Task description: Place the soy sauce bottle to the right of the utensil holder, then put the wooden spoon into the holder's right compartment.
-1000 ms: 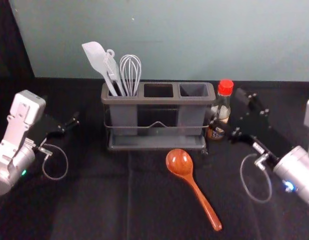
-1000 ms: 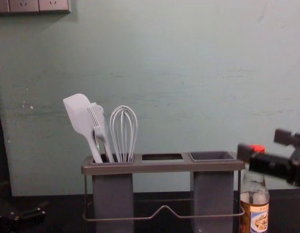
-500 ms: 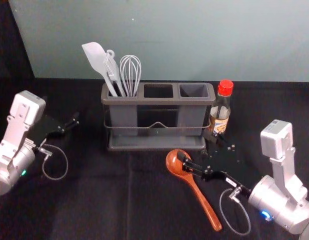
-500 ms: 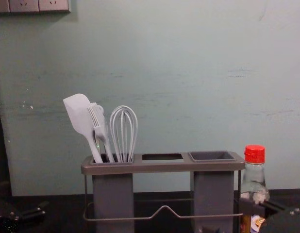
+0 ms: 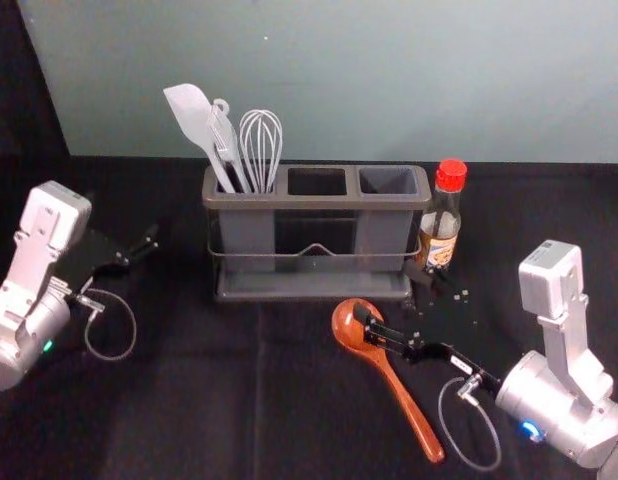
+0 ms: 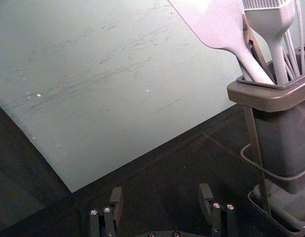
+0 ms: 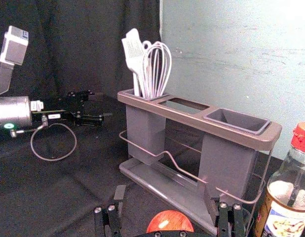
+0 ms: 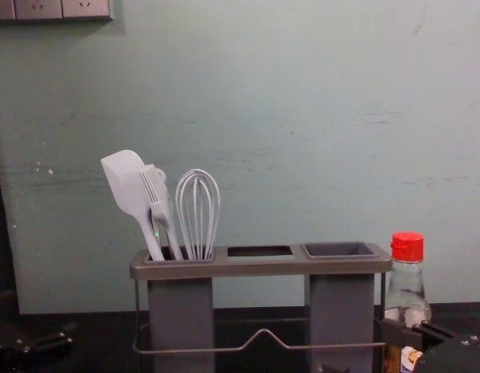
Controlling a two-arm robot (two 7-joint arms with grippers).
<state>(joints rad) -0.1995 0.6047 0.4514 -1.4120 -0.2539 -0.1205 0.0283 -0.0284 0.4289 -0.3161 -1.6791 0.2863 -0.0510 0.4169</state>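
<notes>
Right gripper, wide, hovers by wooden spoon before utensil holder; soy sauce bottle, right; left gripper, spread, left.

Soft light brightens the wall and glints on the glossy wooden spoon

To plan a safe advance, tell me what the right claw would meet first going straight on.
The right claw would likely meet the front of the utensil holder first, though the wooden spoon is close and heights are unclear.
</notes>
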